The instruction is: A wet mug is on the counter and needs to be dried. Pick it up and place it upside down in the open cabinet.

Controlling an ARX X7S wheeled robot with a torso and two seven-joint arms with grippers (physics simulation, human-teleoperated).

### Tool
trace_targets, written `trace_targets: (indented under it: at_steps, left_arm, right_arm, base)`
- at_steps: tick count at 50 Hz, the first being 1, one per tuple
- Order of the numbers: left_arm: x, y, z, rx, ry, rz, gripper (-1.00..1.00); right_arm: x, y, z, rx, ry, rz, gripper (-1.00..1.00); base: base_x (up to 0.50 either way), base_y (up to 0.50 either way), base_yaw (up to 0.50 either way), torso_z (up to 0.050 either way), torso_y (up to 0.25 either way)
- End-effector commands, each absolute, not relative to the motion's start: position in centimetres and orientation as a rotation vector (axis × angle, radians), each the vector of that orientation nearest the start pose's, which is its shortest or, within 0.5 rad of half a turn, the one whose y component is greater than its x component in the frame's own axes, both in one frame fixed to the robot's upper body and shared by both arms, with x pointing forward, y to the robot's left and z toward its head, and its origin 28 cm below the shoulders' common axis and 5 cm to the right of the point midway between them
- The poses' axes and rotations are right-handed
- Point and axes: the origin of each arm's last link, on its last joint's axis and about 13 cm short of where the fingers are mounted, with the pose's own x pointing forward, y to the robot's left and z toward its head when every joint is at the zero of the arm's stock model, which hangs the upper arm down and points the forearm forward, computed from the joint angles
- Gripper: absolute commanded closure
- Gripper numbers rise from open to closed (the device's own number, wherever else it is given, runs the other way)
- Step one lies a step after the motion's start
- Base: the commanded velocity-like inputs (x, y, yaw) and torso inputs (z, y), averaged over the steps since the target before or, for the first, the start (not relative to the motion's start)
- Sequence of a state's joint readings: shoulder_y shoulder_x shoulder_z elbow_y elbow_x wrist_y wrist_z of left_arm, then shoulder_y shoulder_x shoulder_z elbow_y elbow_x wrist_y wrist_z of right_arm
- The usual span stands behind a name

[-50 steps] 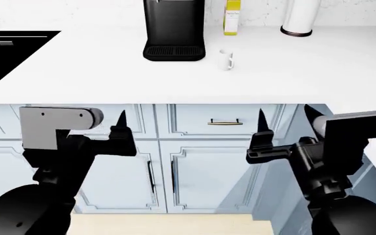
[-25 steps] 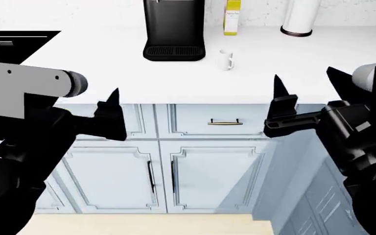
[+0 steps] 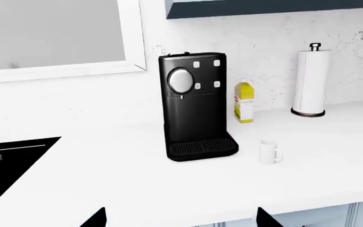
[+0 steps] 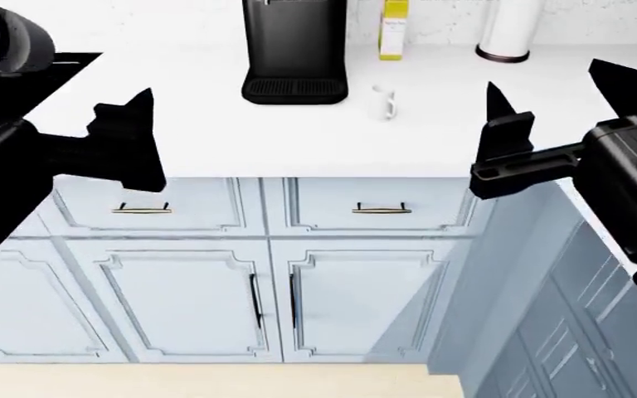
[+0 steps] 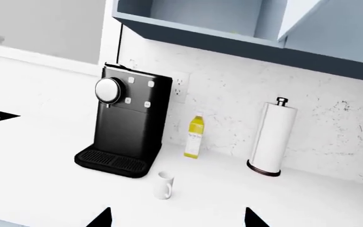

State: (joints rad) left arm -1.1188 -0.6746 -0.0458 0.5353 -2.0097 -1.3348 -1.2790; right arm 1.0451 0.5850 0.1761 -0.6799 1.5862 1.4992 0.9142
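The mug (image 4: 384, 101) is hard to read from the head view: white on the white counter (image 4: 440, 141), it shows only as a faint outline just to the right of the black coffee machine (image 4: 294, 51), whose top is cut off by the frame. The wrist views show it better: a small plain cylinder (image 3: 269, 152) standing upright, with a loop handle, on the smooth counter (image 3: 168, 189) just beside the machine's ribbed drip tray, set back from the front edge. The yellow bottle (image 5: 194, 136) and the tall white paper roll (image 5: 270, 137) on its dark base ring stand behind it against the veined marble wall (image 5: 332, 118).

The left end effector (image 4: 125, 149) is a dark, angular silhouette over the counter's front edge, well apart from the mug; in the left wrist view its two finger tips (image 3: 96, 218) only just enter the frame, spread wide with nothing between them. The right end effector (image 4: 551, 124) hangs at the counter's right side, equally empty, its pointed fingers (image 5: 99, 217) likewise parted wide and mostly cut off.

Above, the right wrist view catches the underside and blue-grey interior of an open cabinet (image 5: 194, 19), its upper part out of frame. A black recessed sink (image 3: 5, 161) is cropped at the counter's far left. Pale blue panelled cabinet doors (image 4: 263, 282) with thin handles sit below.
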Motion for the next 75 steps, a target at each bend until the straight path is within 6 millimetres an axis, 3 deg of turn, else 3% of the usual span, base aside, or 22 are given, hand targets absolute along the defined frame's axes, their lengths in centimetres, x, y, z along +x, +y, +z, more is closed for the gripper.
trace_targets:
  at_steps: [1,75]
  left_arm:
    - [18.4,26.2,33.7,0.06,-0.065,-0.065,-1.0]
    - [17.8,26.3,31.5,0.02,-0.013,-0.085,-1.0]
  right_arm:
    - [19.7,-14.9,31.2,-0.137,-0.154,0.073,-1.0]
    - [19.3,-14.8,30.0,-0.122,-0.13,0.116,-1.0]
  base:
    - [0.31,-0.02,0.0,0.0,0.0]
    - [0.31,-0.07,0.0,0.0,0.001]
